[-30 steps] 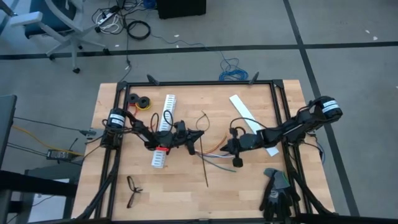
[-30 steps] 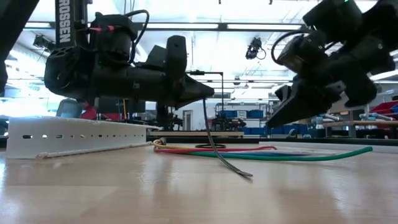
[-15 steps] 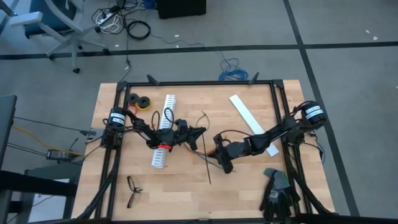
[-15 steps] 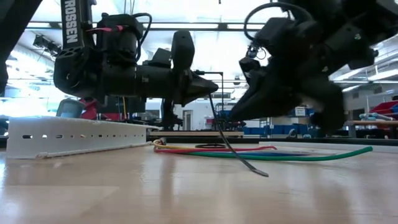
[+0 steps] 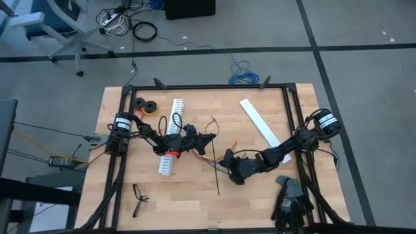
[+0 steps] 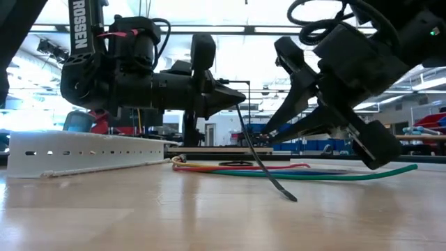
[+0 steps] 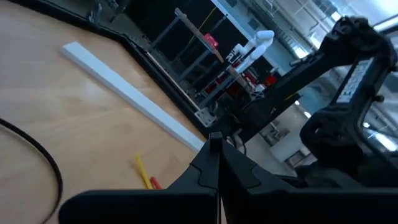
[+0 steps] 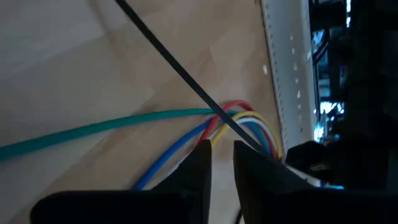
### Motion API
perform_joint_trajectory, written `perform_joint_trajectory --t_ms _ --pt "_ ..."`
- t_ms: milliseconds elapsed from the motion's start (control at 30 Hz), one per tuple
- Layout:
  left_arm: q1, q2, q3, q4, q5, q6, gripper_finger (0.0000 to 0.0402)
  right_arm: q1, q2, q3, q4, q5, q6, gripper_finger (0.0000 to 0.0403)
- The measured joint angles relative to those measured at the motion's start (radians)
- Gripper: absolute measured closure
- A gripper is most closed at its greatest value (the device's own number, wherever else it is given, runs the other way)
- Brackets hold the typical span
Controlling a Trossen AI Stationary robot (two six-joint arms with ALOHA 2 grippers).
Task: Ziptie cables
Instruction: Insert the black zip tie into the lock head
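The cables (image 5: 220,158) lie as a loose bundle of red, blue, yellow, white and green wires on the table's middle, also seen in the low view (image 6: 279,169) and the right wrist view (image 8: 239,118). My left gripper (image 5: 210,137) hovers just left of them, shut on a black ziptie (image 5: 215,172). My right gripper (image 5: 227,164) is open and low over the bundle from the right, its fingers (image 8: 200,163) just short of the wires and the ziptie (image 8: 180,71) that crosses them. A second ziptie (image 5: 212,123) lies curled farther back. My left gripper (image 7: 216,140) pinches the ziptie's upper end (image 6: 237,115) between its two fingertips, coming level from the table's left. The ziptie hangs slanting below the fingers, and its lower tip (image 6: 291,198) rests on the table.
A white slotted strip (image 5: 170,136) lies under my left arm, a flat white strip (image 5: 260,125) far right, tape rolls (image 5: 146,105) at the far left corner, black eyeglasses (image 5: 138,198) near left, and dark gloves (image 5: 289,198) near right.
My right gripper has moved toward the table's left and a little nearer, closing in on the cables and the hanging ziptie, and has turned. My left gripper has shifted slightly right, and the ziptie's lower tip has slid along the table with it.
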State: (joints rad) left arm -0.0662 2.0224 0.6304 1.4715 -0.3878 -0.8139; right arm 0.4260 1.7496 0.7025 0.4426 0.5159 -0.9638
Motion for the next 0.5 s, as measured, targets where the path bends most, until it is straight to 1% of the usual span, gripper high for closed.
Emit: perform_joint_trajectory --t_ms 200,333,500 --pt "0.0 0.0 0.02 0.001 0.0 -0.084 0.0395 0.005 0.0 0.0 0.017 -0.014 -0.083 0.0328" --pt "0.0 0.0 0.053 0.002 -0.001 -0.083 0.0394 0.006 0.0 0.0 0.019 -0.069 -0.117 0.0328" --pt "0.001 0.0 0.078 -0.002 -0.011 -0.082 0.0394 0.009 0.0 0.0 0.016 -0.086 -0.148 0.0329"
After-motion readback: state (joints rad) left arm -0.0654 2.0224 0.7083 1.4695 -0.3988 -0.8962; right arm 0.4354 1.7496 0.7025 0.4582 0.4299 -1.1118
